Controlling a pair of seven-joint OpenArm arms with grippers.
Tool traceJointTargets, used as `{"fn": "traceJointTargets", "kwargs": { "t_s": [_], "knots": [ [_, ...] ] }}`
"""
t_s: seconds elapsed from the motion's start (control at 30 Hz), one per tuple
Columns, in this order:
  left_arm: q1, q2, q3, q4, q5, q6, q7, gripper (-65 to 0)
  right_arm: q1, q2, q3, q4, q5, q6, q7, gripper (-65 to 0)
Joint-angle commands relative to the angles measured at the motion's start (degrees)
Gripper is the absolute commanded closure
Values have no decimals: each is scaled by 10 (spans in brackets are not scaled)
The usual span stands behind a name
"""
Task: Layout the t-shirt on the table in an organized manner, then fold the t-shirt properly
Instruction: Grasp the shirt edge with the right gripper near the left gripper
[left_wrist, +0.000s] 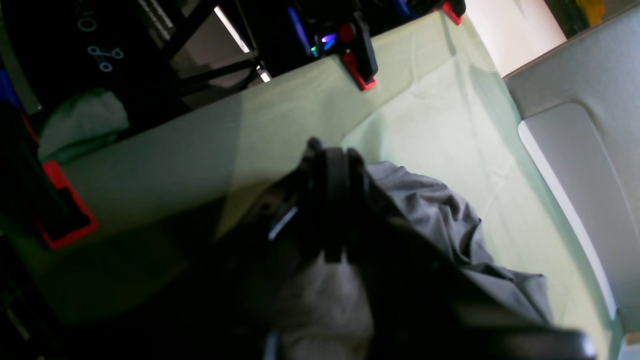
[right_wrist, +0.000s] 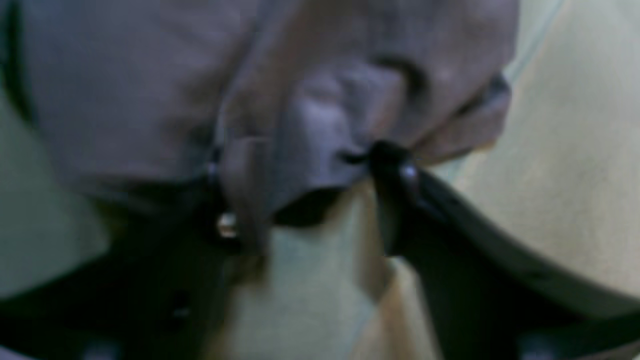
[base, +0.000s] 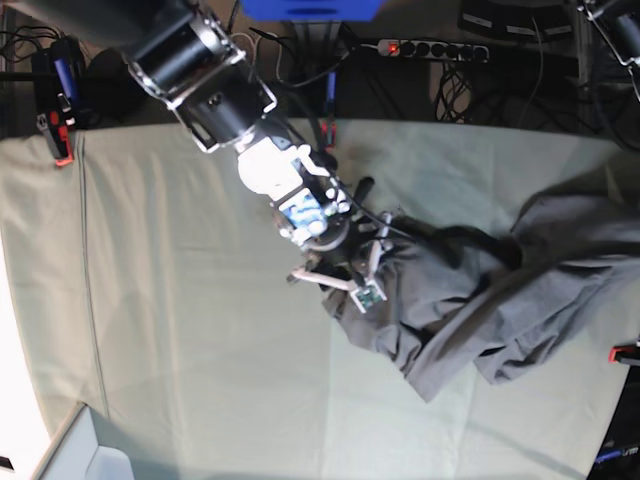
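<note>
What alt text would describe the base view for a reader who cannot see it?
A crumpled dark grey t-shirt lies on the right part of a table draped in pale green cloth. The right gripper reaches down at the shirt's left edge. Red clamps hold the cloth at the table's edges.

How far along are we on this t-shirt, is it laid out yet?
Not yet. The t-shirt lies bunched on the table, nothing flat or folded. The left gripper is shut on it; the right gripper straddles a fold, jaws apart. Spreading and every fold remain.
</note>
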Motion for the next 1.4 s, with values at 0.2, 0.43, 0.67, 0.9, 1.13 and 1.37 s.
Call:
{"fn": "traceJointTargets", "kwargs": {
  "t_s": [0.2,0.43,0.67,0.9,1.13,1.37],
  "knots": [
    [-27,-19,-2,12,-7,-3,-16,-1,11,20,69,71,-2,0,-14,0],
    [-55,-31,2,85,-10,-3,52,-1,-100,87,158,394,-2,2,-76,0],
    [-58,-29,34,106,-7,-3,61,-1,-226,136,224,555,-2,2,-87,0],
    [-78,-18,93,17,-8,-3,59,-1,-309,149,259,610,-2,2,-86,0],
    [-172,-4,181,-77,-7,-1,63,-14,-255,150,264,553,-2,2,-88,0],
    [-196,-1,223,-101,-12,-3,63,-409,-211,150,264,488,-2,2,-88,0]
  ]
}}
